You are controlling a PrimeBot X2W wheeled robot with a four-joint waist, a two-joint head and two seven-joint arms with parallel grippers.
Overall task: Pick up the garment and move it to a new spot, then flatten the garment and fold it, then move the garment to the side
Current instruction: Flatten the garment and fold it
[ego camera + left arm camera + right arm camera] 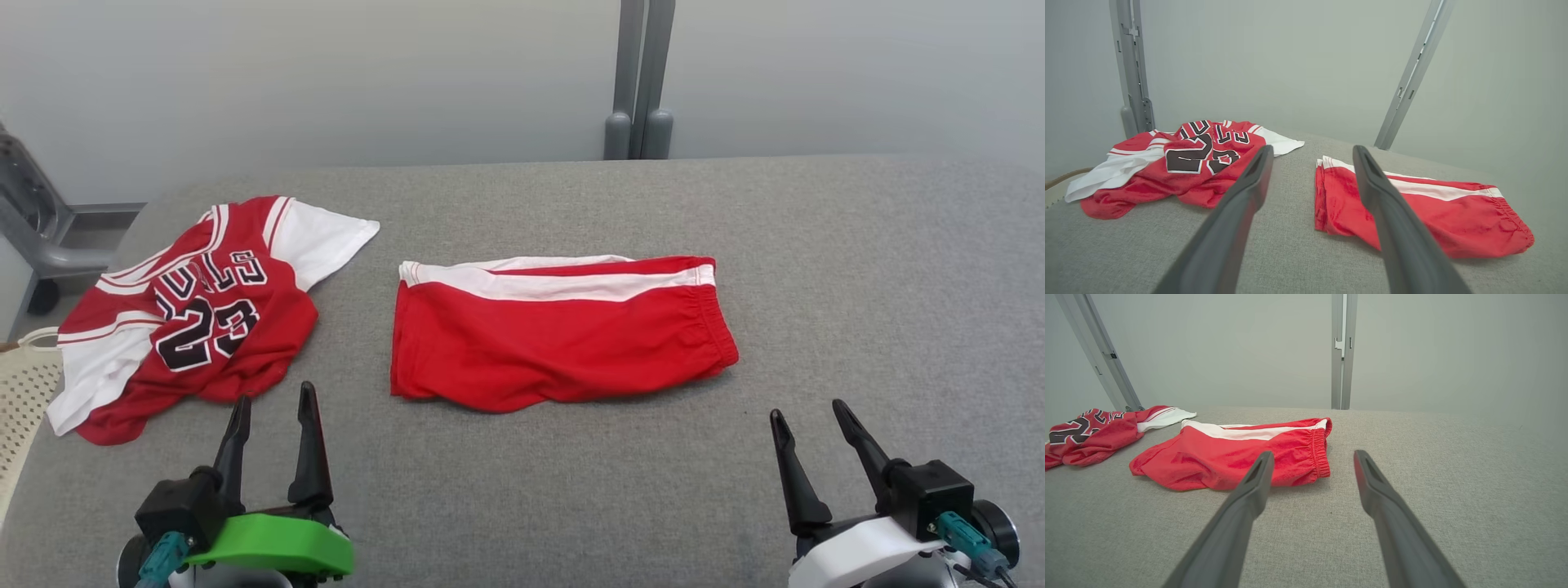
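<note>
Ahead of my two grippers, on the grey fabric surface [571, 490], lie two red garments, a short way apart from each other. Beyond my left gripper [275, 394], and out to its outer side, sits the jersey [204, 318]. It is crumpled, red with white sleeves and a black 23 on top, and its nearest hem lies close to my left fingertips. It stretches on a slant, with one white sleeve reaching away towards the shorts and the other lying near the outer edge of the surface. Past that edge I see a cream mesh thing [24, 392] and a grey frame [37, 220]. Far ahead, a pair of grey posts [639, 82] stands against the pale wall.

The shorts [555, 335] lie farther out than both grippers and inward of each, with bare surface between them and me. They are folded in layers. Their long axis runs crosswise, from my left gripper's side to my right gripper's [807, 408] side. The gathered waistband points to the right, the leg ends point towards the jersey, and the white stripe runs along the far edge.

Both my grippers hover with fingers fully spread, holding nothing
</note>
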